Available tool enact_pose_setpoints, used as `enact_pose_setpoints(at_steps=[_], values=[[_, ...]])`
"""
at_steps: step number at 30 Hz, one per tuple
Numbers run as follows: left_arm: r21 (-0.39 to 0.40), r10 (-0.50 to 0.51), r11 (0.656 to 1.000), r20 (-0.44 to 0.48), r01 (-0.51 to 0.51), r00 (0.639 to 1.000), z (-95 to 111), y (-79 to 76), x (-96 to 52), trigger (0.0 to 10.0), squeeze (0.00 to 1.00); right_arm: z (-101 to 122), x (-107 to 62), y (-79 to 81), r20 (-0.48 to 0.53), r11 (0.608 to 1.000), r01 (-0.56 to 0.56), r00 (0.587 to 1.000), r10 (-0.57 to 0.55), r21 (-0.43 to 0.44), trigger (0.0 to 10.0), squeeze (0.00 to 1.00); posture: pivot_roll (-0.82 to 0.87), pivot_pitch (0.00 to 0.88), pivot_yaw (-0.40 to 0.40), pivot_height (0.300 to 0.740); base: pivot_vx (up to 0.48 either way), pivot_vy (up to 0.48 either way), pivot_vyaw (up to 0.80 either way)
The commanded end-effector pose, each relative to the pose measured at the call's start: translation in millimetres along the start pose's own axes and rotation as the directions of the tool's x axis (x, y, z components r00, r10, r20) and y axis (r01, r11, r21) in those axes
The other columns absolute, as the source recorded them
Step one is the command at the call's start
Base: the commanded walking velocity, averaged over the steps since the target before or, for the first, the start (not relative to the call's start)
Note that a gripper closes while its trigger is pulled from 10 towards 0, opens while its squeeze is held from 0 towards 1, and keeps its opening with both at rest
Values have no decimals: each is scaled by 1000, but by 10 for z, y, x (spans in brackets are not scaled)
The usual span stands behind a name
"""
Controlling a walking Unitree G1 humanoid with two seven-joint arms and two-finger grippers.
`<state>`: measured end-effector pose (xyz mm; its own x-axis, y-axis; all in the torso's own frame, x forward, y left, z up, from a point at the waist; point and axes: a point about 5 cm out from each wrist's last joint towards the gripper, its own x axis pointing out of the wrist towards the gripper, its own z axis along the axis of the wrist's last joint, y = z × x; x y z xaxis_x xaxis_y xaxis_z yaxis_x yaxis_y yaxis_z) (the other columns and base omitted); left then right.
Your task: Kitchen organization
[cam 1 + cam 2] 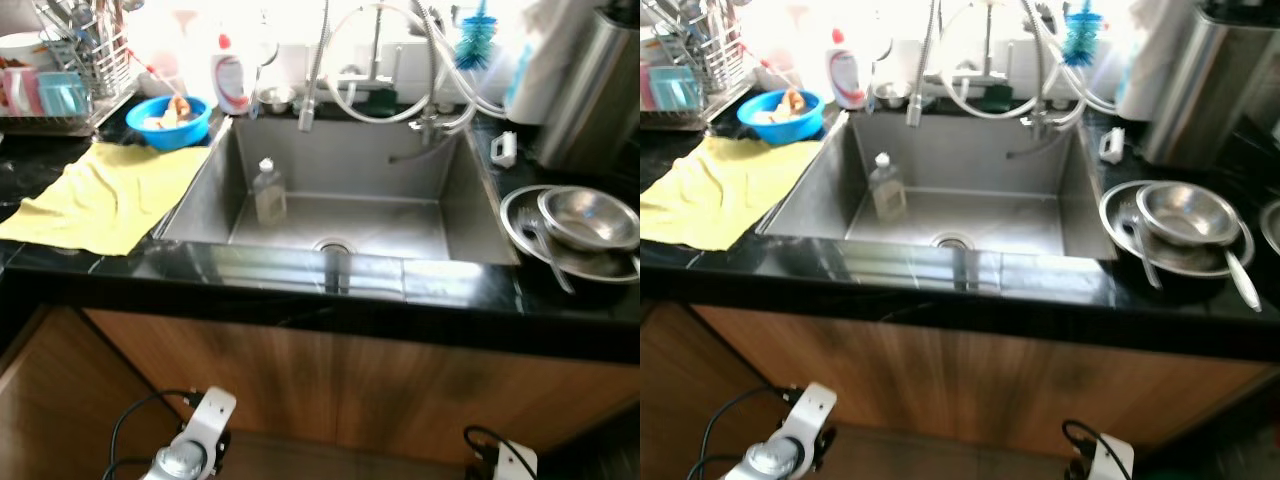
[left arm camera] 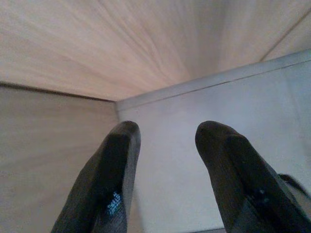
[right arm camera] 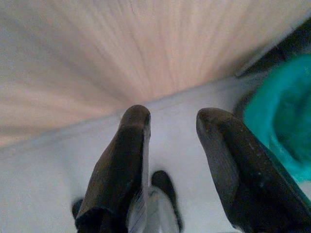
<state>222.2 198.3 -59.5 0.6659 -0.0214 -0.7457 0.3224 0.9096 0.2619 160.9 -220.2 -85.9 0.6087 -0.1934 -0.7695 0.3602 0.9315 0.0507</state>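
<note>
Stainless steel forms the sink [image 1: 200, 205] set into a black counter [image 1: 300, 300], and a clear soap bottle [image 1: 268, 192] with a white cap stands upright inside the basin on its left half, near the drain [image 1: 334, 247]. A pull-down faucet [image 1: 310, 95] with coiled hoses hangs over the back edge. On the counter to the left lies a yellow cloth [image 1: 105, 195], and beyond it sits a blue bowl [image 1: 170, 122] with food scraps, just beside a white detergent bottle [image 1: 230, 75] with a red cap; a dish rack [image 1: 70, 70] stands in the far left corner. On the right, a steel bowl [image 1: 588, 218] rests on a steel plate [image 1: 520, 235] along with a fork [image 1: 545, 255], and a blue bottle brush [image 1: 476, 40] stands behind the sink. Wooden cabinet doors [image 1: 330, 385] run below the counter. Both arms hang low in front of these doors. The left gripper [image 2: 165, 141] points at the pale floor by the cabinet base with its fingers spread and nothing between them. The right gripper [image 3: 172, 126] is likewise spread apart and holds nothing, with a teal object [image 3: 282, 121] near it on the floor.
</note>
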Motion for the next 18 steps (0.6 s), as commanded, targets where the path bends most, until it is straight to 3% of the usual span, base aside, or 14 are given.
enact_pose_setpoints(at_steps=[1, 18], values=[[-2, -6, 1000, 0, 6, 1000, 21, -36, 9, 10000, 0, -41, -20, -66, -6, 1000, 8, 1000, -8, -23, 10000, 0, -124, 0, 38, 740, 0, 0, 0], [-7, 13, 1000, -10, -13, 1000, -28, 16, -6, 10000, 0, -58, -30, -55, -7, 994, -29, 1000, 28, -106, 10000, 0, -124, 0, 37, 740, 0, 0, 0]])
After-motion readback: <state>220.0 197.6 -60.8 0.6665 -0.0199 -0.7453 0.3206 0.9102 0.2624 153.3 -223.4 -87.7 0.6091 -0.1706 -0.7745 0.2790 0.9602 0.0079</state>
